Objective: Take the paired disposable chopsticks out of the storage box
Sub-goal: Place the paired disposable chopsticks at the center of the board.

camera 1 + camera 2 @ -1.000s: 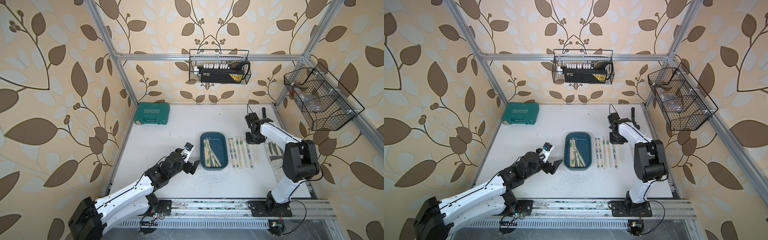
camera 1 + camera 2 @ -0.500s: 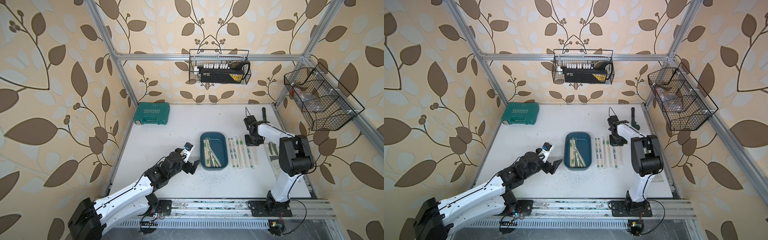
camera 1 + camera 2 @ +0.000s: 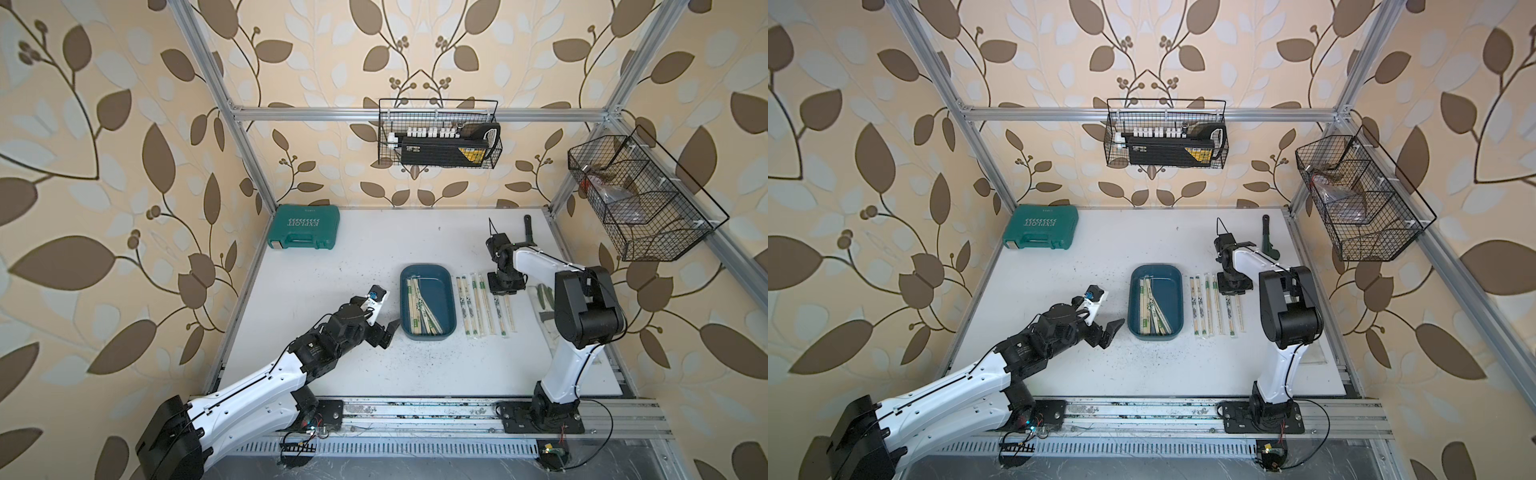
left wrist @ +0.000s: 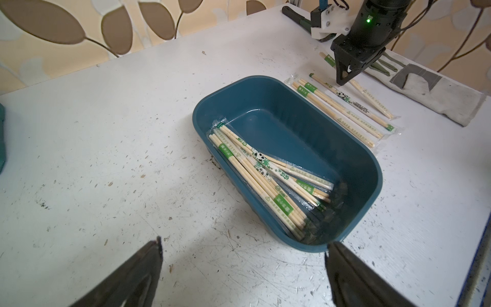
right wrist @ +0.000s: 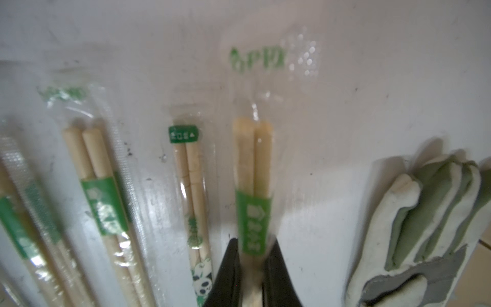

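top view: tray (image 3: 440,291) holds several chopstick pairs (image 3: 419,309); row (image 3: 478,303) laid beside.
left wrist: left gripper (image 4: 244,242) spread wide, empty, near tray.
right wrist: right gripper (image 5: 251,247) clenched on sleeved pair (image 5: 253,159), outermost in row; release flat, parallel, clear of glove (image 5: 425,212).

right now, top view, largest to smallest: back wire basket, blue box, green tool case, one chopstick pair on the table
back wire basket, though hung nearer the camera
storage box and green tool case, about alike
chopstick pair

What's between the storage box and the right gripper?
A row of sleeved chopstick pairs lying on the table, seen in both top views.
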